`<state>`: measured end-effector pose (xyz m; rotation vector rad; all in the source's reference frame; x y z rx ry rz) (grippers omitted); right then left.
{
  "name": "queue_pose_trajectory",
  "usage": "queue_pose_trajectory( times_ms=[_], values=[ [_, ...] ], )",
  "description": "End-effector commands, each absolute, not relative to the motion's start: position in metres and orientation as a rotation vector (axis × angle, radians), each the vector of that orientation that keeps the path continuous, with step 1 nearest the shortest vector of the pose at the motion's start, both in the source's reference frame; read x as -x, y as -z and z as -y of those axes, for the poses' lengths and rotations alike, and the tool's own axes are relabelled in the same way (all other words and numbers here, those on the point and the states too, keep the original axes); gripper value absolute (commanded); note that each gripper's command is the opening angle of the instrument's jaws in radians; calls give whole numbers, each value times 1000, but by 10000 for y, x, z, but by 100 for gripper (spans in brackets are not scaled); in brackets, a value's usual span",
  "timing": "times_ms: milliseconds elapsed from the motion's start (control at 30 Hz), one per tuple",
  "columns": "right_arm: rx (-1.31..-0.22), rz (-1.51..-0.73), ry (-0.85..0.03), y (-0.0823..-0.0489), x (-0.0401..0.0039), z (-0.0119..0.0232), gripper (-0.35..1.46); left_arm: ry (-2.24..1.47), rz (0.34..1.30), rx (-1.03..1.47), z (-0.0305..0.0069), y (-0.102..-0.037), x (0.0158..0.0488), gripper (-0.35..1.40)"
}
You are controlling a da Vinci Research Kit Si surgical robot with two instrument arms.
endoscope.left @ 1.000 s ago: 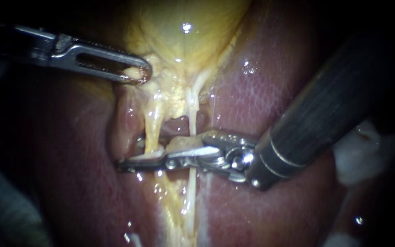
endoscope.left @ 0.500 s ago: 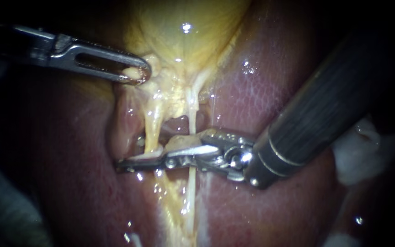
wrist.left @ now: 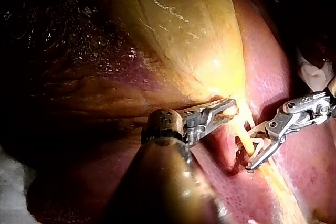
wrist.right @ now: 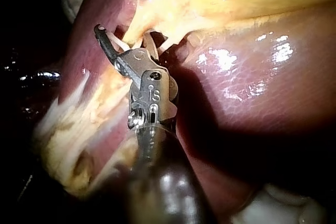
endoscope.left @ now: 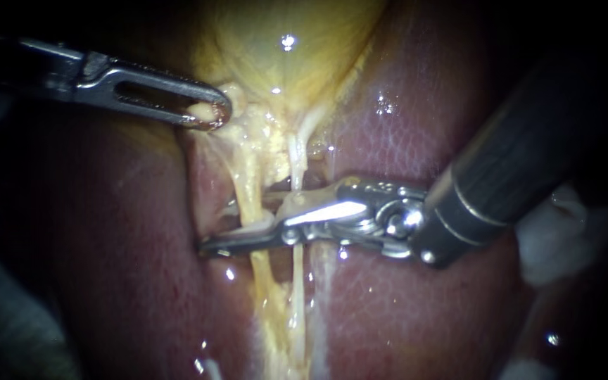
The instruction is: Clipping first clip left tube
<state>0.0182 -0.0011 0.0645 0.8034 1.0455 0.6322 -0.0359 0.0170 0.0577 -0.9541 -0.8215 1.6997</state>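
My left instrument point(endoscope.left: 209, 114) comes in from the left, its slotted jaws shut on yellow tissue at the lower end of the gallbladder point(endoscope.left: 286, 67). Below it two tubes run down: the thicker yellow left tube point(endoscope.left: 248, 186) and the thin white right tube point(endoscope.left: 295, 160). My right instrument point(endoscope.left: 212, 246) reaches leftwards across the right tube. Its long jaws straddle the left tube. In the left wrist view these jaws point(wrist.left: 243, 156) spread in a V, with the tube in the gap.
Reddish liver point(endoscope.left: 402, 127) lies on both sides of the tubes. White gauze point(endoscope.left: 550, 239) sits at the right behind my right instrument's dark shaft point(endoscope.left: 522, 162). The edges of the view are dark.
My right instrument has moved to the right and slightly up. The left tube between its jaws now slants to the right with it. My left instrument has held still.
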Motion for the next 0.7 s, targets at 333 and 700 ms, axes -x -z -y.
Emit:
queue_pose_trajectory(
  times_ms=[333,700],
  values=[
    [-803,-1029,-611,-646,-161,13,49,-1700,822,954,-170,-576,359,-35],
    [-810,-1014,-612,-644,-147,17,49,-1700,823,954,-170,-576,358,-35]
  ],
)
